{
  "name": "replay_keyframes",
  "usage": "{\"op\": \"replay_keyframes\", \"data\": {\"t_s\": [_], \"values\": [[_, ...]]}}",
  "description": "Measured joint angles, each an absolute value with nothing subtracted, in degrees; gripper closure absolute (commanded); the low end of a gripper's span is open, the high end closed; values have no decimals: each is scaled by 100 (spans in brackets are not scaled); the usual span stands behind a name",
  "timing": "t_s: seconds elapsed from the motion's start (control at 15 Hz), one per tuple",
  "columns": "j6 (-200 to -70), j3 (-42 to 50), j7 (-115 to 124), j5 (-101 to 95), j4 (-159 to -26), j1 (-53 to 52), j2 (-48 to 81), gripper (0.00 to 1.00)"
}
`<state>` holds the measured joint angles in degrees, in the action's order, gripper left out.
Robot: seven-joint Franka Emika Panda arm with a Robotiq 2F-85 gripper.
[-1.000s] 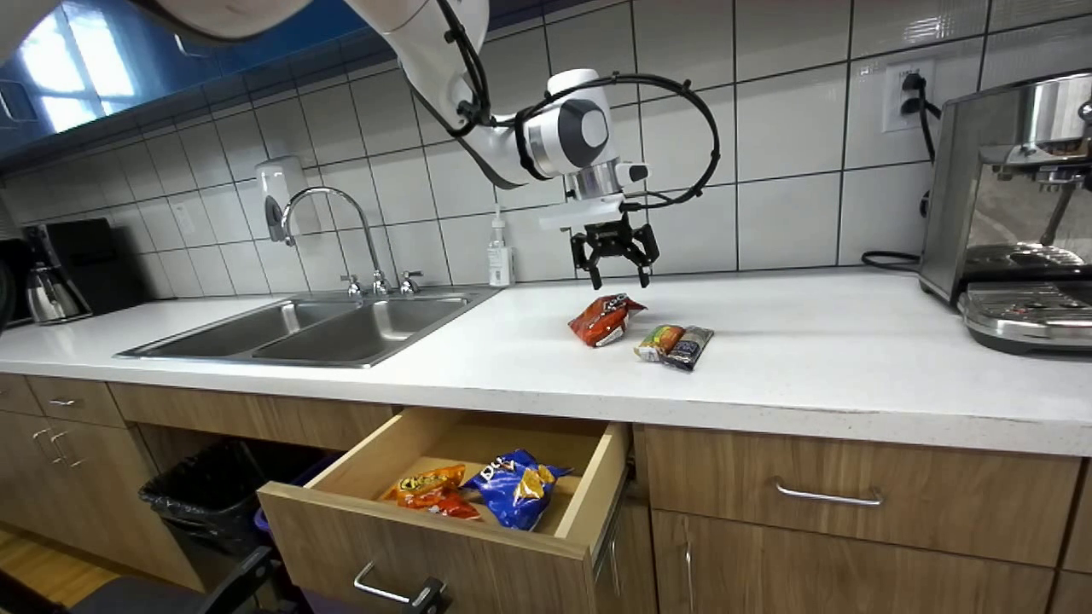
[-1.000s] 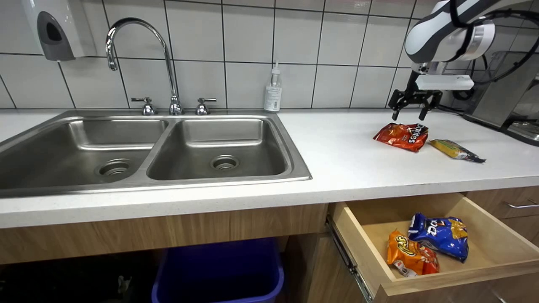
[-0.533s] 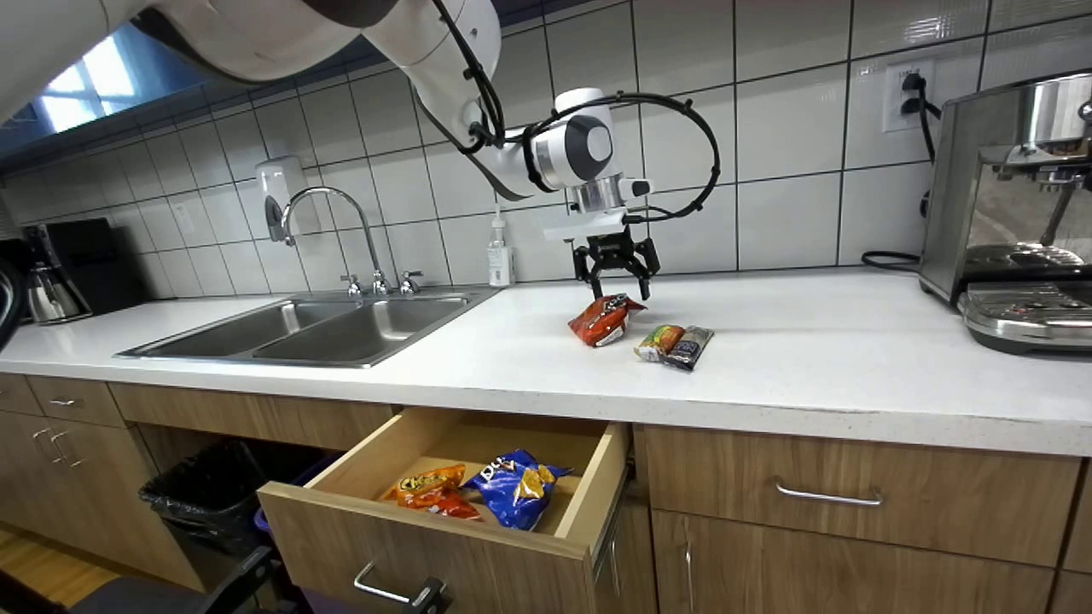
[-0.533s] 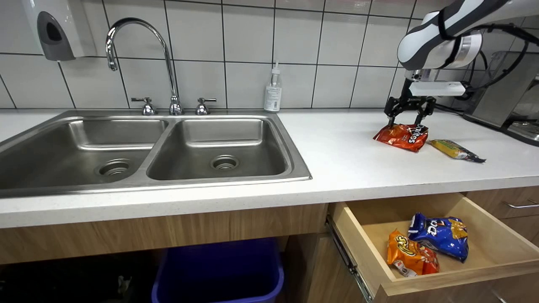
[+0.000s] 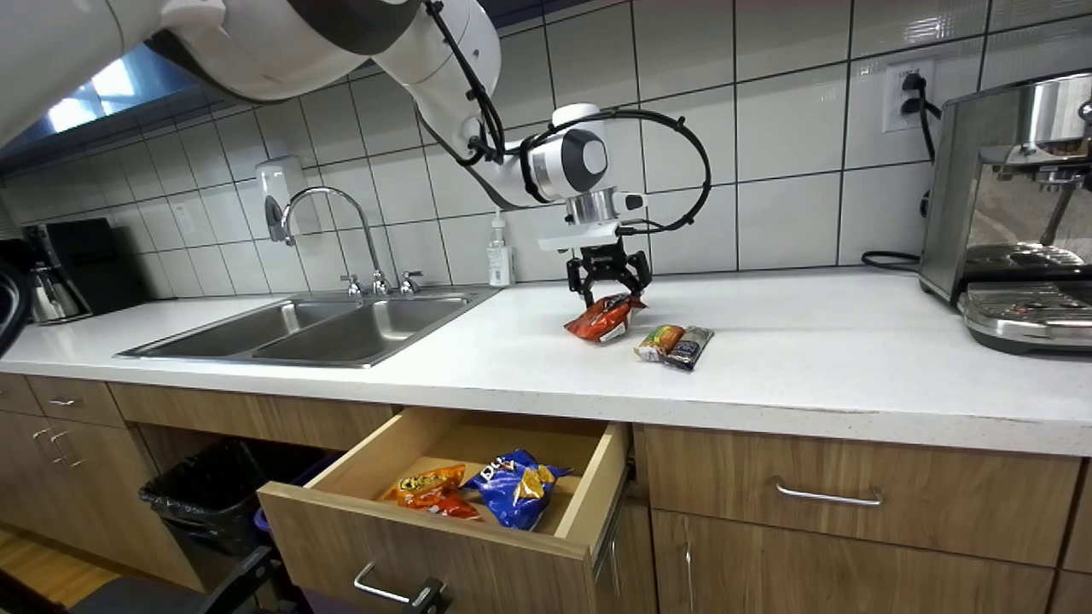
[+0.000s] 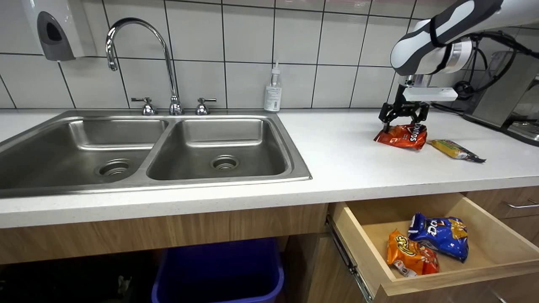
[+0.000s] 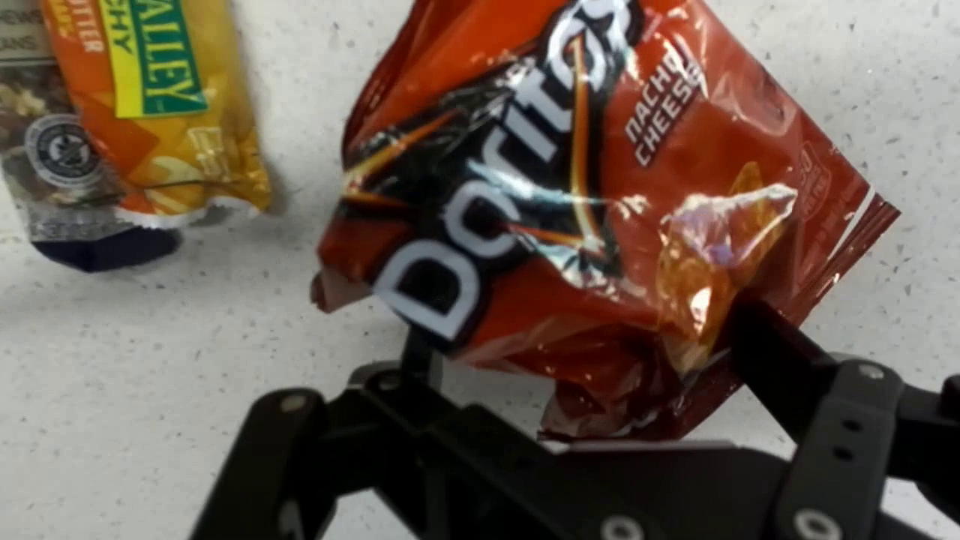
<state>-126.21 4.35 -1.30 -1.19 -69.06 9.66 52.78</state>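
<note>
Stainless steel sink [image 5: 316,333] is over on the left in both exterior views, clear pump bottle [image 5: 500,260] standing by the tiles [image 5: 789,128] off its back right corner. Next the wooden drawer [image 5: 478,567], pulled out below the counter [image 5: 810,341], with an orange snack bag [image 5: 431,493] and a blue chip bag [image 5: 520,490] side by side in it. Then my pincer [image 6: 400,125], pointing down at the red Doritos bag [image 7: 585,210] on the counter. Its fingers are well apart with the bag between them, but they're wide open, not clamped on it. Just right lie a yellow bar [image 5: 659,342] and a dark bar [image 5: 690,348], touching, then further along a silver coffee machine [image 5: 1015,217].
</note>
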Motion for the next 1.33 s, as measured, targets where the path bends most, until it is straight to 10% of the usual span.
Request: {"op": "replay_keyframes", "data": {"t_s": [1.33], "values": [[-13062,433,127,-120,-7961,495,4779,0]]}}
